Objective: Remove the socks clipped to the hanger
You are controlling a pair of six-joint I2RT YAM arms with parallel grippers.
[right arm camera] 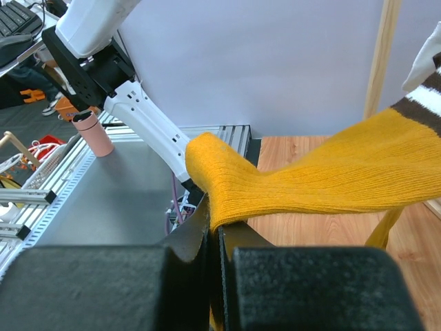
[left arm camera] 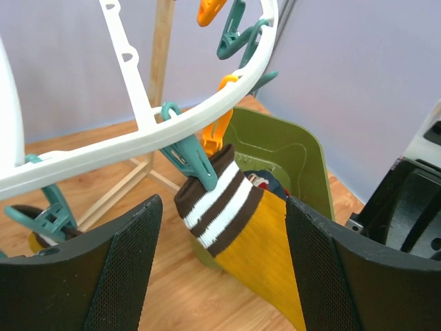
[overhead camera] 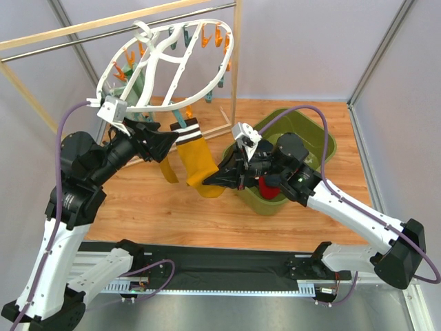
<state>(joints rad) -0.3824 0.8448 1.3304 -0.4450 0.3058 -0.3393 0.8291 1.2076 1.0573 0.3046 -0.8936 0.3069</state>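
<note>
Sock [overhead camera: 193, 162]: mustard ribbed knit with a brown-and-white striped cuff – it hangs from the hanger by the cuff, and its foot is drawn sideways toward the right arm.
Right claw [right arm camera: 213, 231]: black fingers pressed together, pinching the sock's toe end; the knit bunches and folds over above the pinch.
Left claw [left arm camera: 220, 227]: spread wide, its mesh-textured black pads [left arm camera: 127, 269] standing on either side of the striped cuff – whether either pad touches the fabric, I cannot tell.
Clip [left arm camera: 189, 162]: teal plastic peg, biting the cuff's top edge; an orange peg [left arm camera: 215, 131] dangles just behind it.
Hanger [left arm camera: 138, 141]: white plastic oval frame with curved crossbars, tilted, hung up on the rail; more teal and orange pegs line its far rim.
Bin [overhead camera: 324, 148]: olive-green plastic tub with rounded corners, on the wood-grain floor behind the right claw; something red and soft [overhead camera: 269, 186] lies inside.
Rail [overhead camera: 103, 24]: pale wooden bar with a metal rod beside it, farthest back.
</note>
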